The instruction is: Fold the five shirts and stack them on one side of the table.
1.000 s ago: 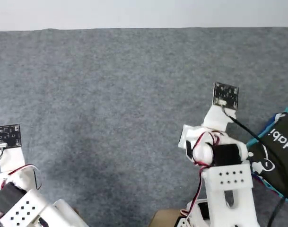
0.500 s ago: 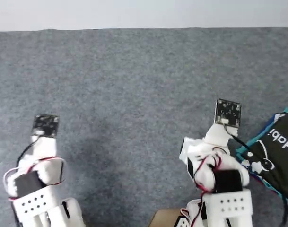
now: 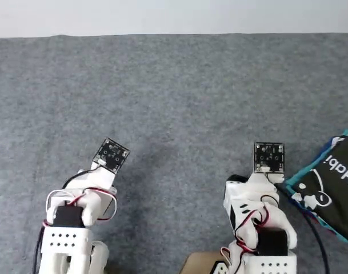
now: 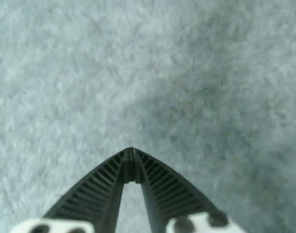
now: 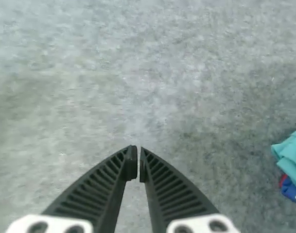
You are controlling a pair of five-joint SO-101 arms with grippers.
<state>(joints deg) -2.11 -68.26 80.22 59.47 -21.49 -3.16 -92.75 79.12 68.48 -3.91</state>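
Note:
A stack of folded shirts (image 3: 328, 188) lies at the table's right edge, a black one with white print on top, teal and blue edges under it. Its teal and blue corner (image 5: 289, 165) appears in the right wrist view. My right gripper (image 5: 138, 162) is shut over bare grey felt, just left of the stack, with nothing between its black ribbed fingers. My left gripper (image 4: 133, 165) is shut too, empty, above bare felt at the front left. Both arms stand tucked near the front edge, the left arm (image 3: 82, 211) and the right arm (image 3: 256, 211).
The grey felt table cover (image 3: 174, 91) stretches across the whole middle and back. A white wall runs along the far edge. A brown cardboard corner (image 3: 199, 265) shows at the front between the arms.
The left arm swung from the far left edge toward the middle front. The right arm drew back toward the front, its wrist camera now lower in the view.

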